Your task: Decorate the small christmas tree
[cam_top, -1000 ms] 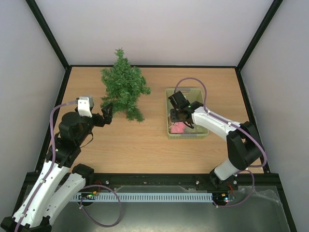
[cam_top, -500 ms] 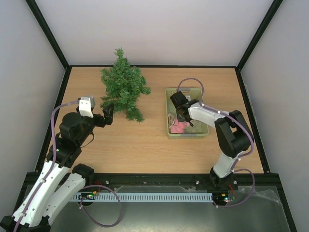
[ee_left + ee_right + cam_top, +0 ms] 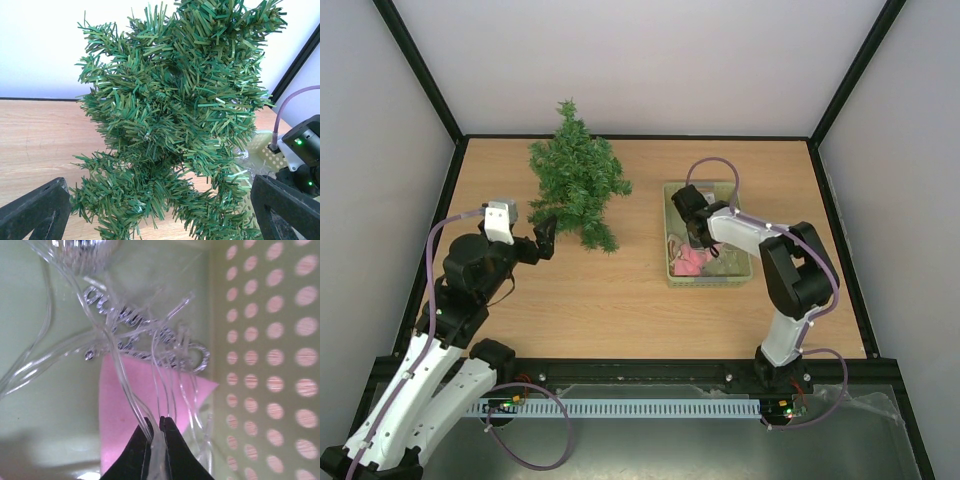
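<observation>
The small christmas tree (image 3: 576, 185) lies in the upper left of the top view, on the wooden desk (image 3: 620, 310), with its pointed tip toward the back wall and its broad lower branches spread toward the near side. In the left wrist view its dark green bristly branches (image 3: 175, 125) fill most of the frame.

The left tool (image 3: 544, 236) sits just below and left of the tree's lowest branches, its jaws spread wide. In the left wrist view its two black fingers (image 3: 35, 210) stand at the bottom corners, one on each side of the greenery, and nothing is between them but needle tips. Whether they touch the branches cannot be told.

To the right of the tree, well apart from it, stands a pale green basket (image 3: 669, 250) with perforated walls (image 3: 260, 365). The right tool (image 3: 697, 236) reaches down inside it. Its jaws are pressed together, and in the right wrist view (image 3: 161, 426) they pinch a clear plastic strand (image 3: 120, 375) that runs up from the fingertips. More clear strands loop around a silver glittery wire ornament (image 3: 145, 335) above. Beneath them lies a flat pink piece (image 3: 130, 405), also visible as a pink patch (image 3: 690, 263) in the basket's lower half from the top view.
</observation>
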Controlling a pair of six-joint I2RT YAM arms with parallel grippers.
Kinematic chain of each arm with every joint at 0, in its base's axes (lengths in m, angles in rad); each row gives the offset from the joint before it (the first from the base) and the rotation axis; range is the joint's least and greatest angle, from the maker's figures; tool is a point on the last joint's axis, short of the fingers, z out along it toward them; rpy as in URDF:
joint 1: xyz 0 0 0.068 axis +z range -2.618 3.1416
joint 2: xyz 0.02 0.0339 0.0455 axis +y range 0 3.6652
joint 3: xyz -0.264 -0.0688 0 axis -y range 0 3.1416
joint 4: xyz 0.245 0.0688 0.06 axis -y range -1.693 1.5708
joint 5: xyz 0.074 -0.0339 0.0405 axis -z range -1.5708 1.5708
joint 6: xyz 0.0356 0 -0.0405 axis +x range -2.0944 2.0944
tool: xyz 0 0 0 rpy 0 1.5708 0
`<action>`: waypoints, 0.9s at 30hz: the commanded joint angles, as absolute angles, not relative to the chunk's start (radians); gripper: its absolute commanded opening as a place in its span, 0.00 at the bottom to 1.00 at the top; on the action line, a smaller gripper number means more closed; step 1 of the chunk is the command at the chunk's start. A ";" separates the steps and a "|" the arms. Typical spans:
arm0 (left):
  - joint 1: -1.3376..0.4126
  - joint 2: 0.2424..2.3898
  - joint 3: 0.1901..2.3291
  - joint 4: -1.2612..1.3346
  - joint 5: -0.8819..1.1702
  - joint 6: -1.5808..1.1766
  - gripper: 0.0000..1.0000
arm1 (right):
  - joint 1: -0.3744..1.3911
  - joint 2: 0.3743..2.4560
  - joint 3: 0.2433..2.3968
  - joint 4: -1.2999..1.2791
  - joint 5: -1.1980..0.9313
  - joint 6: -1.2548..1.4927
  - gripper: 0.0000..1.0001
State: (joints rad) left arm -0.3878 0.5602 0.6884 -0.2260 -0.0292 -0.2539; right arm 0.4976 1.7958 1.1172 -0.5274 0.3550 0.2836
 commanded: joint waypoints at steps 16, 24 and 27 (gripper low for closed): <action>-0.397 0.556 0.709 -0.238 -0.054 -0.252 1.00 | 0.497 1.286 1.448 -0.681 0.319 0.331 0.02; -0.397 0.594 0.788 -0.274 0.064 -0.272 0.99 | 0.497 1.150 1.648 -0.607 0.072 0.312 0.02; -0.397 0.609 0.818 -0.284 0.123 -0.289 0.99 | 0.496 1.104 1.678 -0.531 -0.065 0.315 0.02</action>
State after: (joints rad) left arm -0.3943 0.5964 0.7620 -0.2687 0.0292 -0.2661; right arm 0.4976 1.1484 1.6299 -0.6125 0.1280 0.3183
